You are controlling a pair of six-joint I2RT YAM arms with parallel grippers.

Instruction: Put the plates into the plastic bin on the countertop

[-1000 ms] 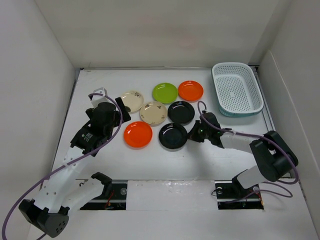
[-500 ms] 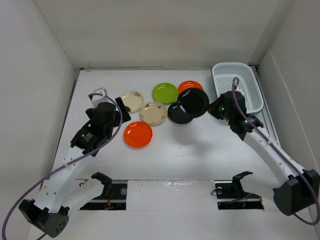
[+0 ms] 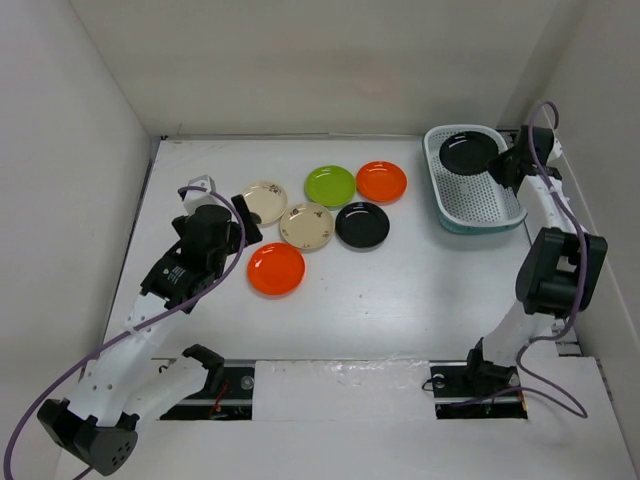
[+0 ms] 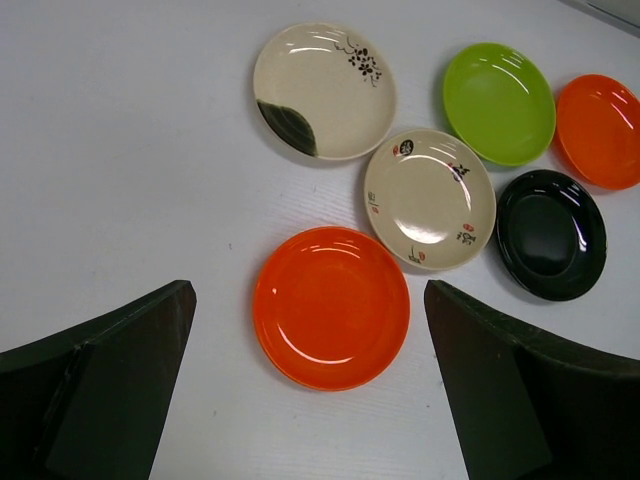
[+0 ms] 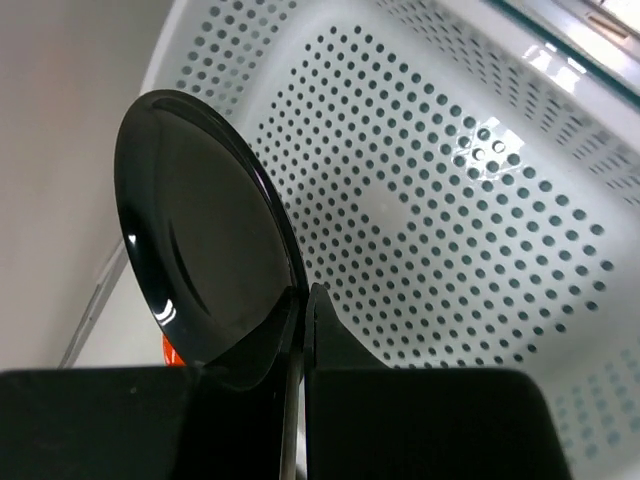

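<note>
Step in hand: depositing black plate [image 5: 200, 230], pinched at rim by right gripper [image 5: 303, 300], above plastic bin [image 3: 478, 198] at upper right of top view. Next: lower inside walls, level, then release gently. Left gripper [image 4: 308, 300]: spread wide over orange plate [image 3: 276, 268], left of centre on counter [image 3: 400, 290].

Six plates lay flat on the white table [image 4: 120, 160]. A cream plate with a dark leaf [image 4: 325, 90] sat upper centre. Just right of it and lower lay a cream plate with small markings [image 4: 430, 198]. A lime green plate [image 4: 499, 102] and an orange plate [image 4: 600, 130] lay beyond, and a black plate [image 4: 552, 233] beside the marked one. A second orange plate [image 4: 331, 306] lay nearest, seen between the left jaws, which stood wide apart and held nothing.
</note>
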